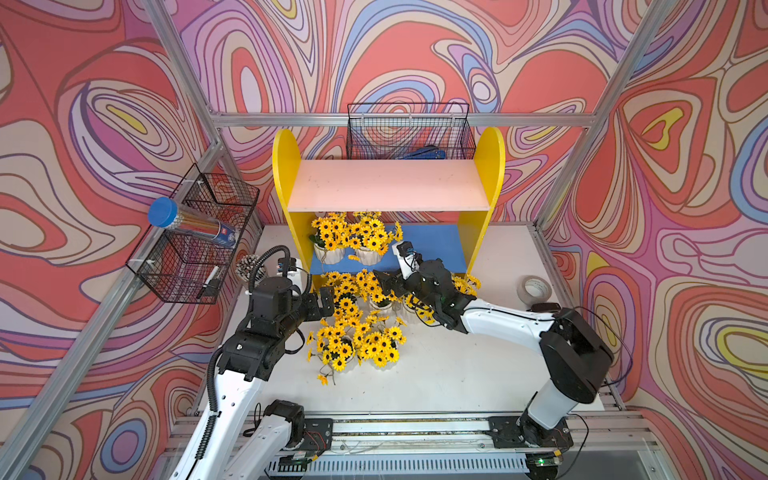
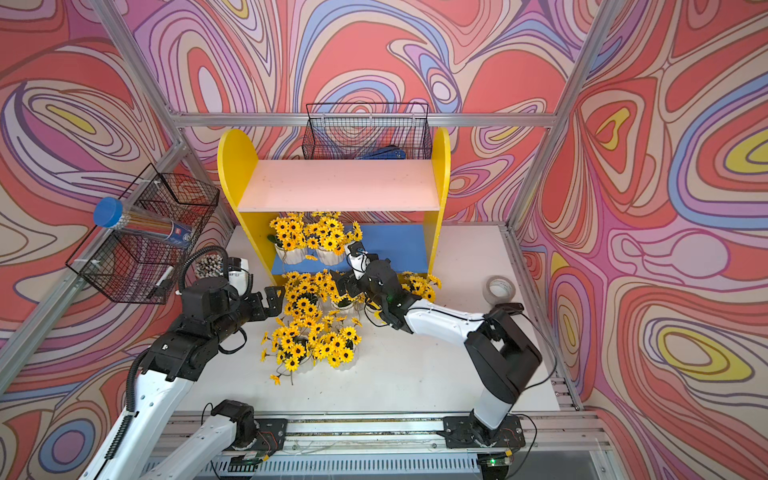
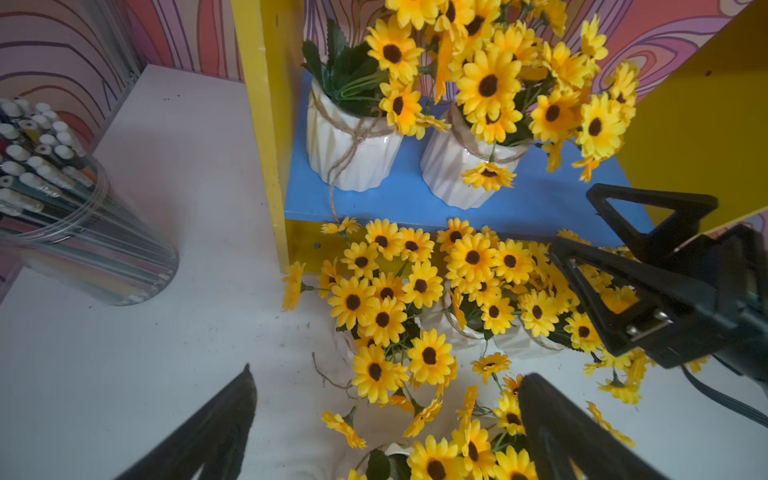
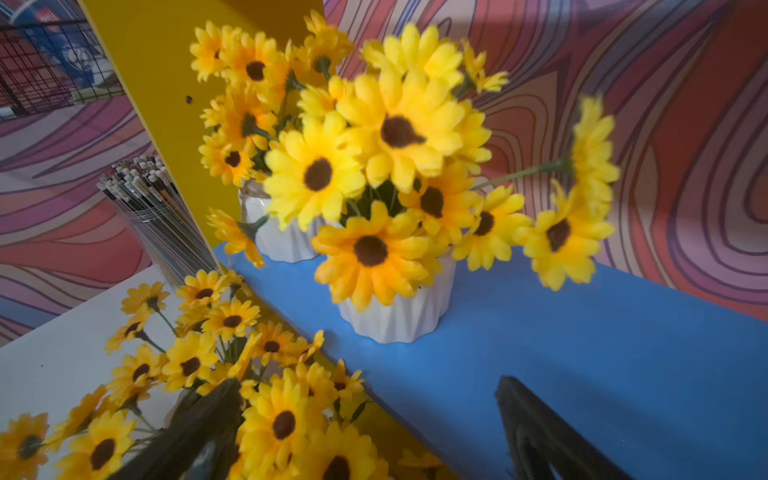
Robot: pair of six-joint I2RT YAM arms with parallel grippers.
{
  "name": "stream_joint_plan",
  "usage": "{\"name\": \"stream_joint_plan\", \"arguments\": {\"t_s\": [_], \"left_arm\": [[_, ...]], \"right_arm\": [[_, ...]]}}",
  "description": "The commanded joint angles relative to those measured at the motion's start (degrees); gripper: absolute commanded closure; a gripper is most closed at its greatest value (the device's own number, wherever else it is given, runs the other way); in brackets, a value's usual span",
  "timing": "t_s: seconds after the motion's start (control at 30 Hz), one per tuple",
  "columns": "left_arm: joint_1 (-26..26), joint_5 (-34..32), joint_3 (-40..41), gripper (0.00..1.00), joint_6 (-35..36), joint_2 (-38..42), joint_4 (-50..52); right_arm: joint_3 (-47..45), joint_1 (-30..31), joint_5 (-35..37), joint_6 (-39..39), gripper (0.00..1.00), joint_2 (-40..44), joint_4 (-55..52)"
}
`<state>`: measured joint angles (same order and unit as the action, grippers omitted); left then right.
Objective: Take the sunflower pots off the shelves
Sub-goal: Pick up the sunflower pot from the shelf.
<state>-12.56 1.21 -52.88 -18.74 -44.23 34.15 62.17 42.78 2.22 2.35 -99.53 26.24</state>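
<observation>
Two sunflower pots (image 1: 328,254) stand side by side on the blue lower board (image 1: 432,245) of the shelves (image 1: 286,166), toward its left end. One (image 3: 353,153) is tied with twine and stands by the yellow side panel, and the other (image 3: 457,174) is just beside it. The other sunflower pots sit on the bench (image 1: 457,365) in front of the unit, one bunch (image 1: 353,291) by the board's front edge and another (image 1: 357,345) nearer the arms. Their blooms overlap so thickly that the pots there cannot be counted. There are two arms, each with one pincer. The left pincer (image 1: 326,301) is spread wide and holds nothing, its fingers (image 3: 557,432) high over the bench with blooms between them. The right pincer (image 1: 386,284) is likewise wide and empty, poised at the blue board's front edge and facing the nearer shelf pot (image 4: 399,316); one finger (image 4: 195,428) stands among bench blooms. Two wire baskets hang on the frame, one (image 1: 199,241) at the left and one (image 1: 409,133) behind the shelves. One jar of pencils (image 1: 249,268) and one roll of tape (image 1: 534,289) rest on the bench.
</observation>
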Motion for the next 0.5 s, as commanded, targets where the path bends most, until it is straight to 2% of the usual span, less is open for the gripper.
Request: {"name": "stream_joint_plan", "arguments": {"t_s": [0.0, 0.23, 0.47], "left_arm": [[0.57, -1.9, 1.36, 0.0, 2.1, 2.2, -0.88], [0.52, -1.48, 2.32, 0.0, 2.39, 3.56, -0.46], [0.53, -0.33, 2.27, 0.0, 2.35, 3.01, -0.69]], "right_arm": [[3.69, -1.57, -4.83, 0.3, 0.02, -4.43, 3.97], [11.87, -3.21, -8.86, 0.95, 0.02, -12.72, 5.25], [15.51, -3.27, -8.42, -0.91, 0.02, -15.73, 5.58]]}}
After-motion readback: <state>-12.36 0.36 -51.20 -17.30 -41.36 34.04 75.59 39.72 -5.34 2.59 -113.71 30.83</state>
